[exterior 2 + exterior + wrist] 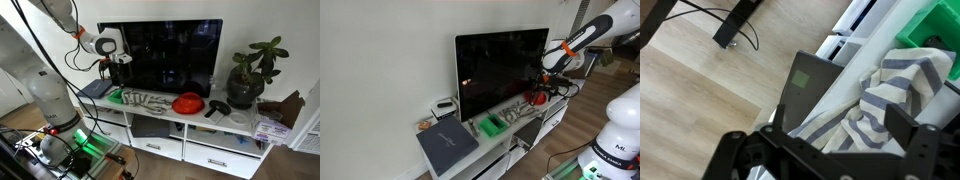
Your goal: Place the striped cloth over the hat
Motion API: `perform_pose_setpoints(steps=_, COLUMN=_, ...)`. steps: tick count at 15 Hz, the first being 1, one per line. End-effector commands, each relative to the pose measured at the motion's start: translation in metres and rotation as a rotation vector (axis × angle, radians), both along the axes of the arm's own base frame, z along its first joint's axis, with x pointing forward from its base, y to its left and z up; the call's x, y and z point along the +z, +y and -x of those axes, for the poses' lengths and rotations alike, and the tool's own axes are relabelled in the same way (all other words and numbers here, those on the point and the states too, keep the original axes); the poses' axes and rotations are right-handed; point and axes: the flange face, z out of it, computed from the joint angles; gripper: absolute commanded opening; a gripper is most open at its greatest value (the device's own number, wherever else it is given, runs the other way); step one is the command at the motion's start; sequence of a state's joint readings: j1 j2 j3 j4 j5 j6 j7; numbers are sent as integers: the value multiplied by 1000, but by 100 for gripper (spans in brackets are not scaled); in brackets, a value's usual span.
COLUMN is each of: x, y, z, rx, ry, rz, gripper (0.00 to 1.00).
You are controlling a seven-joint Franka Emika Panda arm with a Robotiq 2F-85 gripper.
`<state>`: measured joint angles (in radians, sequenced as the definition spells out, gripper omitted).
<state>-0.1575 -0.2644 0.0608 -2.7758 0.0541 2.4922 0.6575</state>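
While gripper (121, 67) hangs above striped cloth (890, 95) | jaws spread, empty | cloth cut off at wrist-view edge

The cloth (902, 85) is striped grey and off-white, the hat (187, 103) is bright red, the box (493, 125) is vivid green, and the flat pad (447, 146) is dark grey. The TV screen (165, 55) is glossy black, the worktop (200, 117) white, and the plant (255, 55) green-leaved in a dark pot. The floor (700, 100) shows pale wood grain and the fingers (925, 152) are black.

Striped cloth (148, 100) seemingly beside hat (187, 103).
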Motion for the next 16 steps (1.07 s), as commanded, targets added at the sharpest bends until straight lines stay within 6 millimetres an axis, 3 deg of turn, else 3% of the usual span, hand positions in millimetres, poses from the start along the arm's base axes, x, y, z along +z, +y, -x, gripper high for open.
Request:
perform_pose_setpoints(steps=1, x=-8, y=3, z=-3, rx=3, ry=5, rz=-1, gripper=100)
perform_pose_setpoints(steps=6, x=-14, y=4, z=-5, rx=3, ry=12, rz=-2, gripper=100)
perform_pose_setpoints(steps=9, x=-48, y=9, z=-22, rx=-37, ry=56, rz=-18, gripper=100)
perform_pose_setpoints(steps=16, x=-129, y=23, z=-40, rx=-172, ry=139, rz=-40, gripper=100)
